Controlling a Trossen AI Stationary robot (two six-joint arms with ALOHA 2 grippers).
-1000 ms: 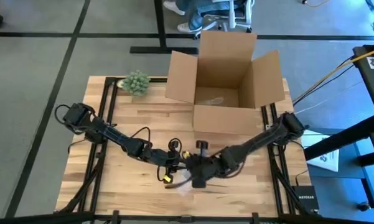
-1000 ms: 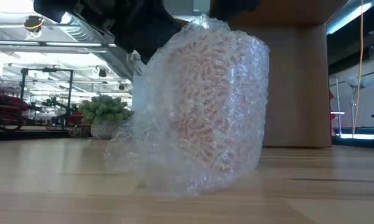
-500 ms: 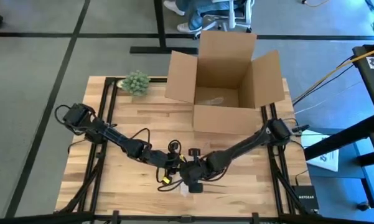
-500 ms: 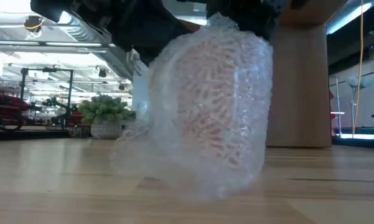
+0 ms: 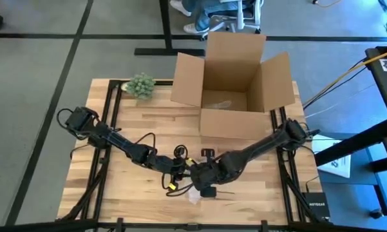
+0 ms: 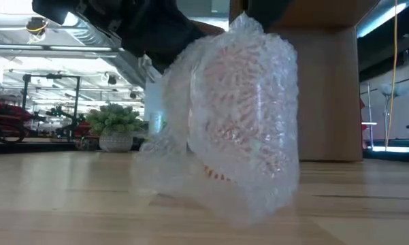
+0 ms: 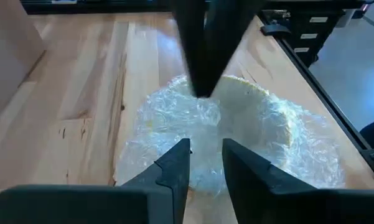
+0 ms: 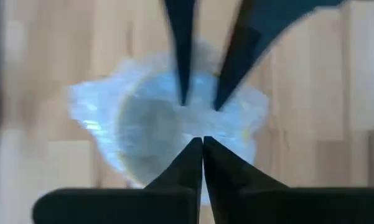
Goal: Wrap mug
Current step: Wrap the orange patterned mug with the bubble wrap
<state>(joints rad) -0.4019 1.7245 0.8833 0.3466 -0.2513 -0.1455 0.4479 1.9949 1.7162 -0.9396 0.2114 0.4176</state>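
The mug (image 6: 238, 116), pale with red marks, stands fully swathed in clear bubble wrap (image 6: 190, 170) on the wooden table near its front edge; in the high view the bundle (image 5: 194, 194) peeks out below both wrists. My left gripper (image 7: 205, 158) reaches in from the table's left and my right gripper (image 8: 202, 142) from the right. They meet over the bundle's top, and only the right one is shut on wrap. The mug itself shows only as a blur through the plastic. My left gripper holds its two fingers apart over the bubble wrap (image 7: 205, 134) at the bundle's top, slanting down from the table's left. The bundle stands on the table below. My right gripper has its fingertips (image 7: 202, 90) closed together on the wrap's upper edge (image 8: 202, 127), coming from above and the table's right, opposite the left fingers. How many layers it has cannot be told.
An open cardboard box (image 5: 235, 90) stands at the table's far middle, close behind the arms. A small potted plant (image 5: 140, 85) sits at the far left corner. Bare wood lies to the left and right of the bundle.
My right gripper has swung over the bundle toward the table's near left and then back a little. The wrapped mug has tipped from a lean to nearly upright, and loose wrap has gathered lower at its base.
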